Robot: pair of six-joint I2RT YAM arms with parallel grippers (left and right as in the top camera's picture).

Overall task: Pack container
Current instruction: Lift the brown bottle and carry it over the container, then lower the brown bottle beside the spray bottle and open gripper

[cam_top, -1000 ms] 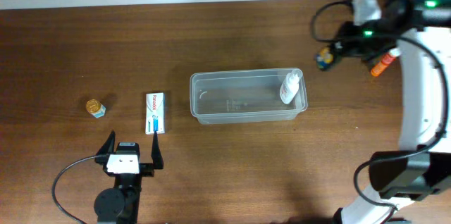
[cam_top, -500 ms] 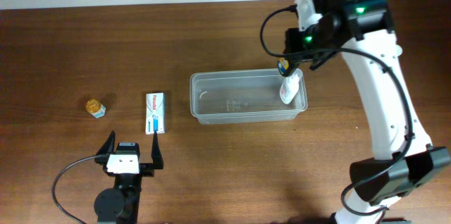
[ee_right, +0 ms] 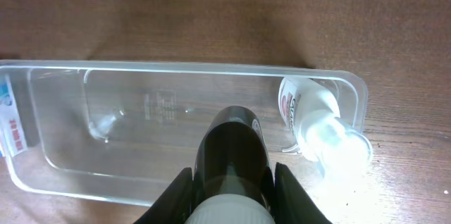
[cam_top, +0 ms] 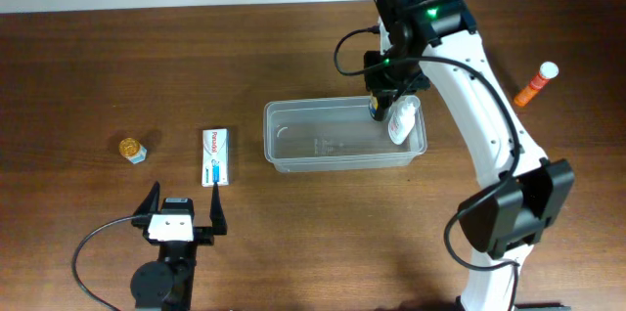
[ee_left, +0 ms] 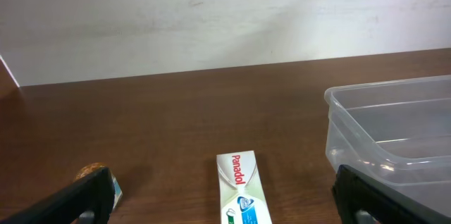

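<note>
The right hand point(cam_top: 380, 106) has swung over the clear plastic rectangular container point(cam_top: 293, 106) at mid worktop point(cam_top: 98, 57), clamped on a dark brown bottle point(ee_right: 231, 150); the left hand point(cam_top: 184, 205) stands apart. The container looks light and slippery: take its rim.

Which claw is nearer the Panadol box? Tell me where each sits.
Left. The left claw stands open just short of the box. The right claw is far off over the container, shut on a dark bottle.
</note>
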